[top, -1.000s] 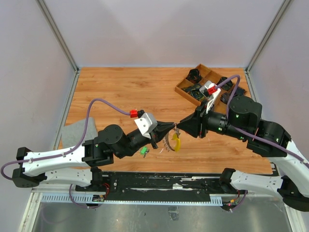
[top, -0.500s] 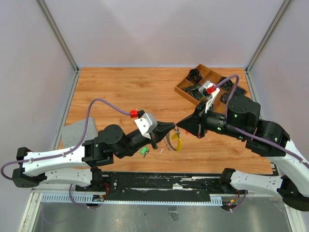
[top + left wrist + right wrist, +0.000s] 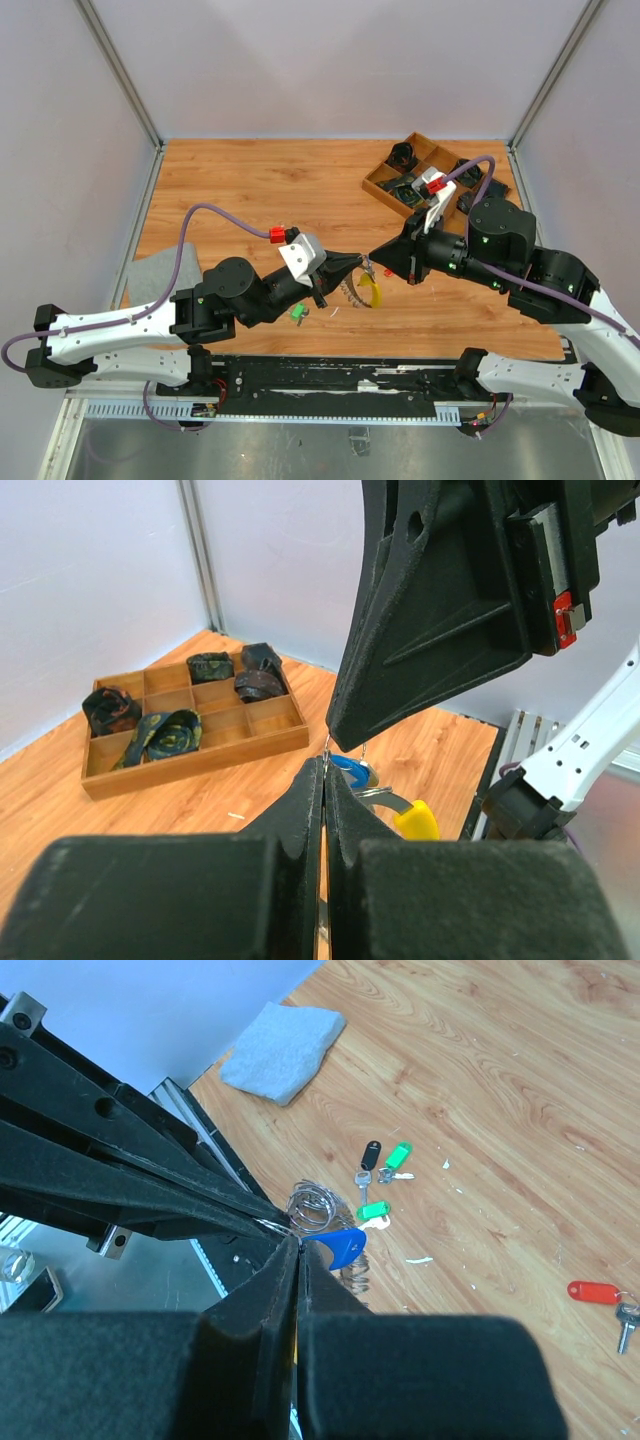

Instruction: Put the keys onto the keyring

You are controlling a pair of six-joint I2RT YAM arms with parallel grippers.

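The keyring hangs above the table between both gripper tips, its coil (image 3: 350,293) and yellow curved piece (image 3: 372,290) dangling. My left gripper (image 3: 360,262) is shut on the keyring's thin wire (image 3: 326,752). My right gripper (image 3: 373,258) meets it tip to tip, shut on the blue key (image 3: 345,1245) at its top, where it joins the wire. The blue tag (image 3: 352,770) and the yellow piece (image 3: 415,820) hang just beyond my left fingers. On the wood lie green-tagged keys (image 3: 373,1210), a black-tagged key (image 3: 370,1155) and a red-tagged key (image 3: 590,1291).
A wooden compartment tray (image 3: 385,185) with dark rolled items stands at the back right. A grey cloth (image 3: 155,272) lies at the left edge. A green key (image 3: 297,313) lies beneath my left arm. Small white scraps dot the wood.
My right jaws have closed at the blue key's top, and the right arm has edged slightly left. The hanging yellow piece swung a little right. The left gripper stayed shut.
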